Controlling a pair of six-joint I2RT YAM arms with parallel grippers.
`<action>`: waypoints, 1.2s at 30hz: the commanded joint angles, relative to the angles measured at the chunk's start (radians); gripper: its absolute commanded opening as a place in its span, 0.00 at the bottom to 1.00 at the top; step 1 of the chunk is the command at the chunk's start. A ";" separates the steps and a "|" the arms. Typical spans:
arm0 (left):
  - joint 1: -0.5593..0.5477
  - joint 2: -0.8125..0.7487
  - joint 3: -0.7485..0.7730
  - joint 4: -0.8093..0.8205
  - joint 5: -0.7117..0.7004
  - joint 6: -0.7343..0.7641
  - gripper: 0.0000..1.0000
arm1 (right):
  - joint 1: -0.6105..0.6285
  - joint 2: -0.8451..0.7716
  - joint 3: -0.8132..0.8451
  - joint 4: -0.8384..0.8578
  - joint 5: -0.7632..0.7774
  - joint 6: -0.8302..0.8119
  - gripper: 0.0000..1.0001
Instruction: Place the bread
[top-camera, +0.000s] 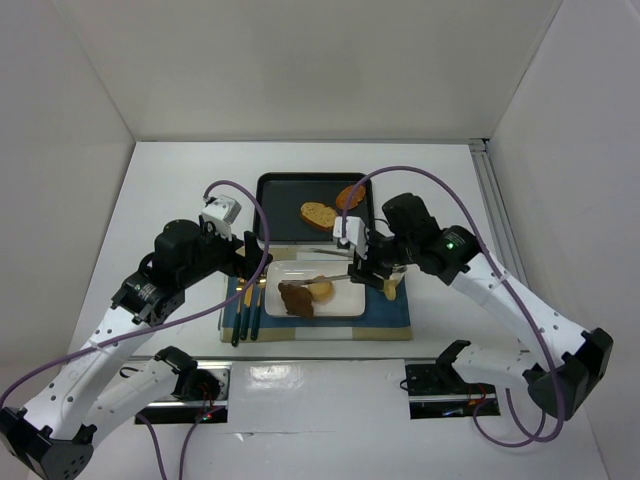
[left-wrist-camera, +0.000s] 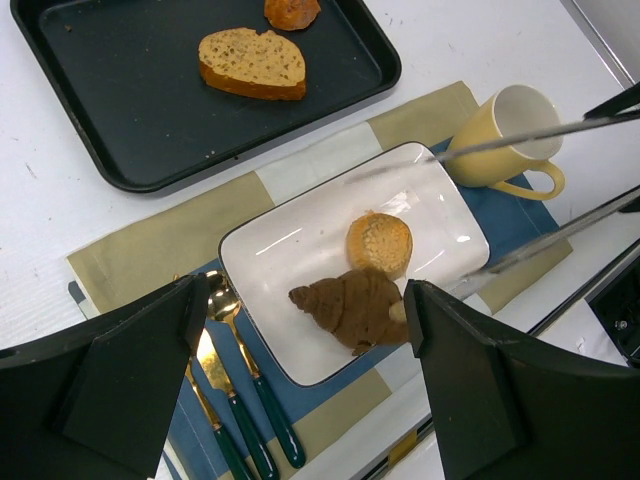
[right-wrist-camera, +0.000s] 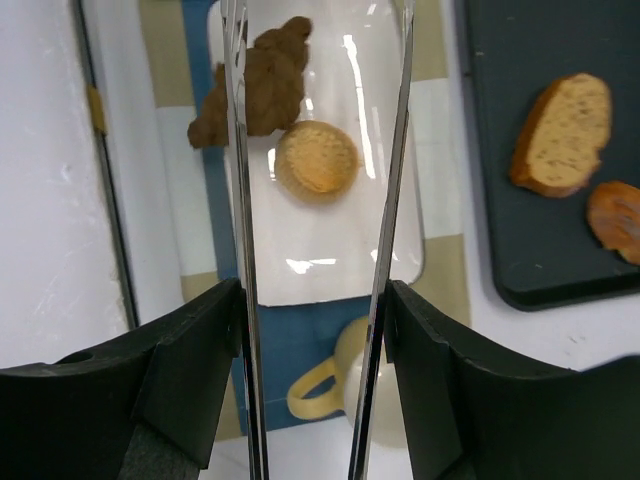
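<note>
Your right gripper (top-camera: 365, 265) is clamped on one pair of tongs (right-wrist-camera: 235, 150), whose two arms stand apart and empty above the plate (top-camera: 340, 303); your left gripper (left-wrist-camera: 305, 300) hangs wide open off the plate's back left corner, holding nothing. You have two breads on that plate, a brown croissant (left-wrist-camera: 350, 305) touching a round bun (left-wrist-camera: 380, 243). Two more lie on the black tray (left-wrist-camera: 120, 120) behind the plate: one slice (left-wrist-camera: 252, 62) and one orange-brown piece (left-wrist-camera: 292, 12). There is one yellow mug (left-wrist-camera: 505, 135) to the plate's right and at least two green-handled utensils (left-wrist-camera: 250, 400) to its left.
</note>
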 joint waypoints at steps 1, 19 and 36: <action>-0.002 -0.007 0.007 0.025 -0.006 0.007 0.98 | 0.007 -0.047 0.010 0.047 0.109 0.021 0.67; -0.002 -0.016 0.007 0.025 0.003 0.007 0.98 | -0.413 0.413 0.057 0.493 0.220 -0.071 0.64; -0.002 -0.016 0.007 0.025 0.012 0.007 0.98 | -0.448 0.638 0.230 0.466 0.260 -0.166 0.64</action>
